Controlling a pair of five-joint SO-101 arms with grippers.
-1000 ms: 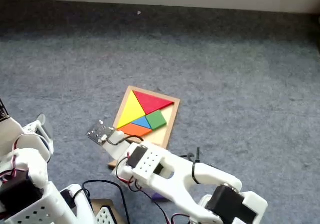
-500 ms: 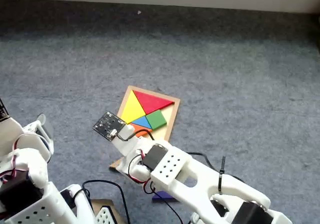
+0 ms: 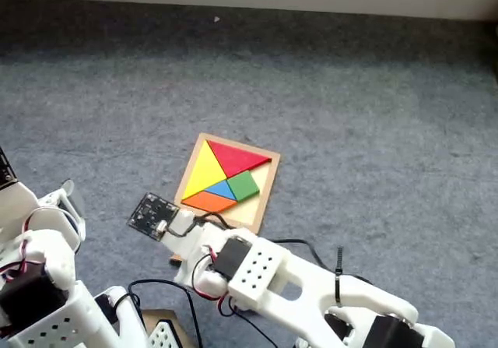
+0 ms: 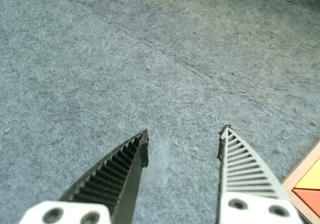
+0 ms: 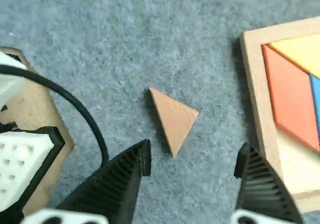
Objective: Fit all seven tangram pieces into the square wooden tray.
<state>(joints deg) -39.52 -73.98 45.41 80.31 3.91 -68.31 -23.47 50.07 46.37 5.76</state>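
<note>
The square wooden tray [image 3: 263, 194] lies mid-table holding a yellow triangle [image 3: 202, 170], a red triangle [image 3: 236, 158], a blue piece [image 3: 221, 189], a green square [image 3: 244, 184] and an orange piece [image 3: 208, 201]. A small tan triangle [image 5: 173, 119] lies on the carpet beside the tray's corner [image 5: 251, 78]. My right gripper [image 5: 195, 158] hangs open just above and short of it, fingers apart on either side. My left gripper [image 4: 184, 136] stands open over bare carpet, left of the tray edge [image 4: 304, 168].
The right arm [image 3: 280, 278] stretches across the near side of the table, its wrist camera board [image 3: 152, 214] just left of the tray. A black cable [image 5: 85, 119] and a wooden base plate [image 5: 35, 119] sit close beside the tan triangle. Grey carpet stretches beyond the tray.
The right arm's wrist rose a little, with hardly any sideways movement. The left arm has stayed still.
</note>
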